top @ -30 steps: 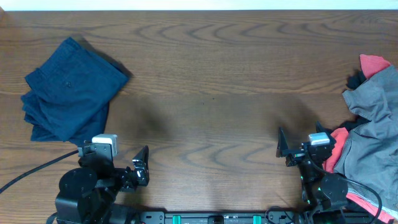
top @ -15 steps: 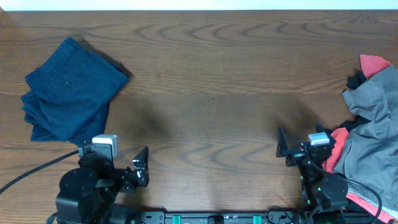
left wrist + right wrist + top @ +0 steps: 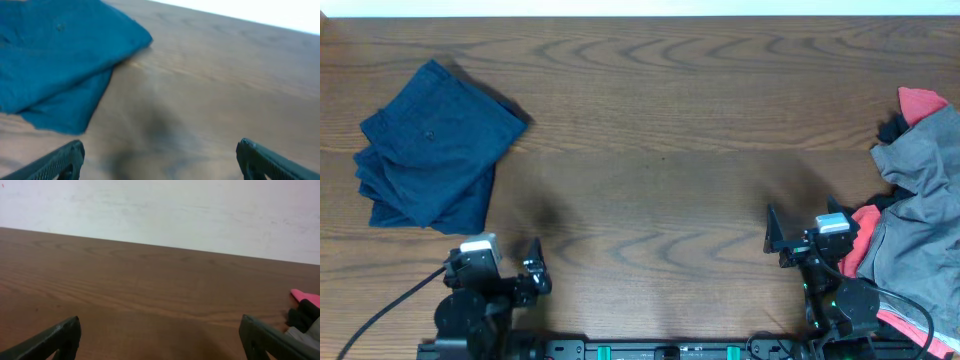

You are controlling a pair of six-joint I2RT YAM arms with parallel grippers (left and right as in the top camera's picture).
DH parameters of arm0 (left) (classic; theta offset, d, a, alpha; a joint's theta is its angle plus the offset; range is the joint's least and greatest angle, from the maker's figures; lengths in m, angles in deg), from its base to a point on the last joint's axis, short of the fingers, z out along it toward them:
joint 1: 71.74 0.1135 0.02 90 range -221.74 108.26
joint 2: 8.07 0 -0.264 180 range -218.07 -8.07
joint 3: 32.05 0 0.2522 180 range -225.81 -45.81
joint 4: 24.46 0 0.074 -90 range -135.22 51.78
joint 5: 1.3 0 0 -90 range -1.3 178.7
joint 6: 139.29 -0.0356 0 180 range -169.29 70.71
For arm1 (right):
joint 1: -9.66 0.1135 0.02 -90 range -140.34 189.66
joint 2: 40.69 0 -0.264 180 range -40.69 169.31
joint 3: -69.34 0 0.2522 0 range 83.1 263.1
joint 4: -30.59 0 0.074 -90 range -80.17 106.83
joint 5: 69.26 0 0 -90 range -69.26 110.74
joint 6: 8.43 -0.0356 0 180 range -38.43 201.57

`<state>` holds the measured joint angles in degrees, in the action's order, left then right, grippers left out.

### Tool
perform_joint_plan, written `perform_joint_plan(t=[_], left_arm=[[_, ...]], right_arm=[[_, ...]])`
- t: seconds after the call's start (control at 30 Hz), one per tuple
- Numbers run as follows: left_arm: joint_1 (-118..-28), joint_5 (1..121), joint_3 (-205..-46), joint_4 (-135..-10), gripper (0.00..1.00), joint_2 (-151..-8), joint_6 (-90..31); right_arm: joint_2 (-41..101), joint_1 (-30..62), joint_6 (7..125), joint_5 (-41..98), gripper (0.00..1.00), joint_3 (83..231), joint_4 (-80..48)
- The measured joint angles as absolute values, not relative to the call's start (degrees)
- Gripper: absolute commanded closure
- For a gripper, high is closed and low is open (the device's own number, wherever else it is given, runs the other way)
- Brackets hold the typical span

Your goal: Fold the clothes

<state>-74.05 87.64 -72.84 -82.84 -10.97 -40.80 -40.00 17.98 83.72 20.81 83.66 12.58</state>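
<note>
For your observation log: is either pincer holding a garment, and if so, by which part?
Nothing is held: the left pincer and right pincer both stand open, empty.

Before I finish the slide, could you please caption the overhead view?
Folded navy shorts at left, crumpled grey and coral-red garments at right; left gripper and right gripper open over the wooden table.

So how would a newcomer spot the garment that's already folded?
On the wooden table, look far left in the overhead view. The navy shorts lie there alone, folded flat. The only other clothes, a rumpled grey and coral pile, sit at the right edge.
</note>
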Motion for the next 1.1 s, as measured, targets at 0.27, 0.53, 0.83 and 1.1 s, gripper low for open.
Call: perform_joint_plan(t=[0.27, 0.53, 0.83, 1.1], left_arm=[[-72.7, 87.6, -58.2, -60.6, 0.02, -8.7, -41.0], [-72.7, 87.6, -47.3, -36.6, 0.02, -8.7, -41.6], [-72.7, 87.2, -46.7, -39.5, 0.02, -8.7, -41.6], [-72.7, 87.2, -46.7, -39.6, 0.02, -8.7, -41.6]], right_arm=[[-40.0, 18.0, 83.7, 20.8, 0.01, 83.7, 12.6], [-40.0, 18.0, 83.7, 20.8, 0.01, 83.7, 12.6], [-40.0, 18.0, 83.7, 20.8, 0.01, 83.7, 12.6], [-40.0, 18.0, 83.7, 20.8, 0.01, 83.7, 12.6]])
